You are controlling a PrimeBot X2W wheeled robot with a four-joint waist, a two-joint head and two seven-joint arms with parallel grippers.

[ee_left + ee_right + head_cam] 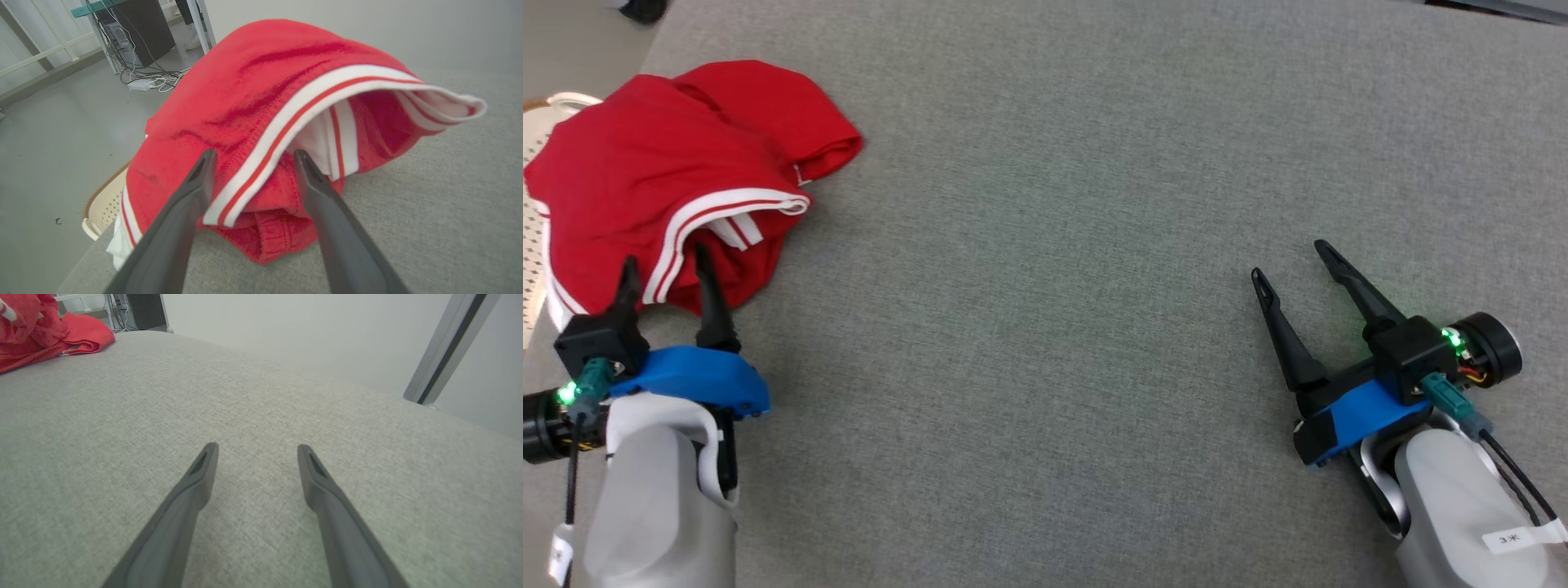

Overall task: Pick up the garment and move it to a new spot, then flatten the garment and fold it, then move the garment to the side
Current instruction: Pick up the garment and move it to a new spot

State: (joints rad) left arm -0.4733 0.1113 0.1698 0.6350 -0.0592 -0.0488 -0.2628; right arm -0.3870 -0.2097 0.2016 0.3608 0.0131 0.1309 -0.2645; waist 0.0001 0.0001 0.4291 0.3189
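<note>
The garment [678, 171] is red with white-striped trim, crumpled at the left side of the grey table [1054, 245], partly hanging over the left edge. My left gripper [663, 265] is open at the garment's near edge, its two fingers on either side of a striped hem. The left wrist view has the garment [253, 102] close up, and that gripper [253, 157] straddles the white stripe without pinching it. My right gripper [1289, 260] is open above bare table at the right, well away from the cloth. In the right wrist view the gripper [257, 449] holds nothing, and the garment [49, 335] lies far left.
A pale perforated basket [535, 229] stands off the table's left edge, under the overhanging cloth; its rim [102, 204] appears in the left wrist view. Beyond are the floor, cables and a dark cabinet [139, 32]. A metal post [445, 347] rises past the far right edge.
</note>
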